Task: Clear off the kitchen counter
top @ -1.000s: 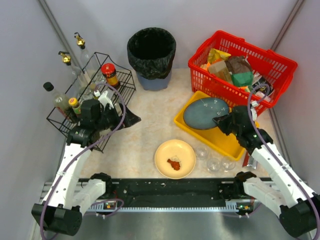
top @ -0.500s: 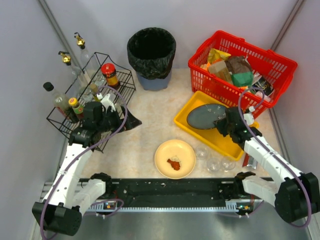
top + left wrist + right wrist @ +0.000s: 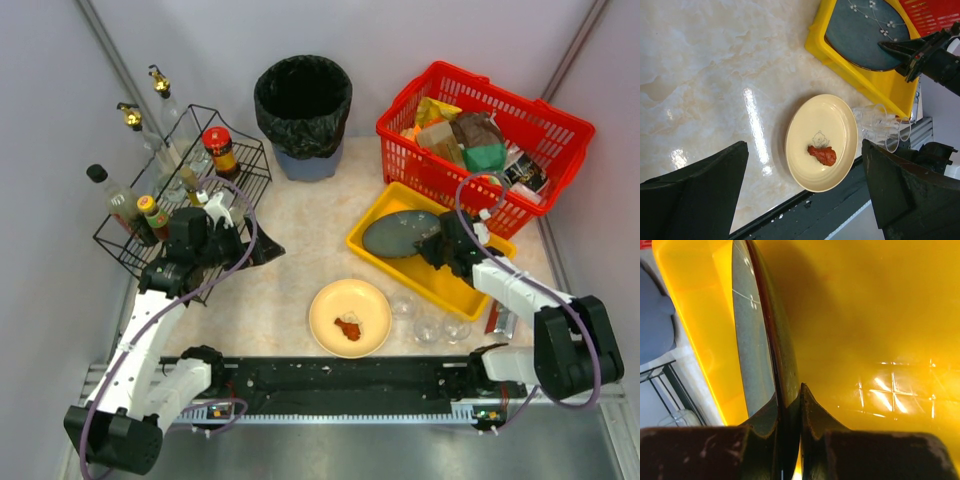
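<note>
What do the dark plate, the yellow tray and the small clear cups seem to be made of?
Dark plate: probably glazed ceramic; speckled blue-grey face, painted white twigs, glossy rim. Yellow tray: likely moulded plastic; uniform colour, soft shiny reflections. Clear cups: transparent, glass or clear plastic; the pictures leave that open.

Bare counter point(image 3: 300, 225) between wire rack point(image 3: 255, 160) and yellow tray point(image 3: 356, 243): open lane. Cream plate point(image 3: 350, 317), glasses point(image 3: 428, 328) crowd front edge.

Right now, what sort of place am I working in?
Likely a mock kitchen in a test cell: a marbled kitchen counter, a wire rack of sauce bottles, a dark plate in a yellow tray, and a lined bin, boxed in by plain grey walls.
</note>
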Tool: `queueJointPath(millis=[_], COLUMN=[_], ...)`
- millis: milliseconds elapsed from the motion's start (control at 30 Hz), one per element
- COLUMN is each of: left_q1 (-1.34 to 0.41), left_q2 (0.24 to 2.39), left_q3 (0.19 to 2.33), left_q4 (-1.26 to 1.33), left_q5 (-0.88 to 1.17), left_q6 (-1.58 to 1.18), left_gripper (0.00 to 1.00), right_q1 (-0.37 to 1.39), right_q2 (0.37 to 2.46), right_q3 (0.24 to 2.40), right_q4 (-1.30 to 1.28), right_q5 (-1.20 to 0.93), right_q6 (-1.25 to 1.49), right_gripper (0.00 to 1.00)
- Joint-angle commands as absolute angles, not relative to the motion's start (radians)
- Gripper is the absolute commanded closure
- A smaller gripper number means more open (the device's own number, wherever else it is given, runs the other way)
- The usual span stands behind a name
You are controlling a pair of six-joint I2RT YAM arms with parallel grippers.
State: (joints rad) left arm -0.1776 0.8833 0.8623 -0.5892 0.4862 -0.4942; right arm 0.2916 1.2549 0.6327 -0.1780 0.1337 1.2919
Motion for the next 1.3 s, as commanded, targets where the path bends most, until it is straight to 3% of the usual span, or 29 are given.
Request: queueJointPath(millis=[0,200,467,567,733,900,1267], left_q1=[-0.183,-0.184,-0.19,-0.192,-0.196,-0.212,-0.443], left_q2=[0.861,0.864,0.873,0.876,0.887,0.896,0.974], left_q3=[0.848,0.844,0.833,0.828,0.813,0.781,0.677], left_q4=[-0.561,-0.561,-0.554,-0.548,-0.542,-0.529,-0.422], left_q5=[0.495,0.489,0.482,0.48,0.48,0.492,0.382], left_q6=[-0.48,-0.48,-0.485,-0.485,-0.472,-0.454,-0.514], left_gripper=[0.02,0.02,0.02,0.02,0.02,0.02,0.02], right_q1=[0.29,0.337,0.376,0.391,0.405,0.407,0.41], right_q2=[1.316,1.43,1.574,1.623,1.644,1.579,1.358], right_q3=[0.675,0.725,0.804,0.839,0.859,0.861,0.888], right_q4=[0.049,0.086,0.124,0.112,0.068,0.002,-0.276], right_q5=[0.026,-0.048,-0.084,-0.084,-0.061,-0.014,0.072], right_q6=[1.252,1.209,1.138,1.123,1.106,1.049,0.77], right_gripper=[1.0,1.0,0.83,0.71,0.38,0.21,0.18])
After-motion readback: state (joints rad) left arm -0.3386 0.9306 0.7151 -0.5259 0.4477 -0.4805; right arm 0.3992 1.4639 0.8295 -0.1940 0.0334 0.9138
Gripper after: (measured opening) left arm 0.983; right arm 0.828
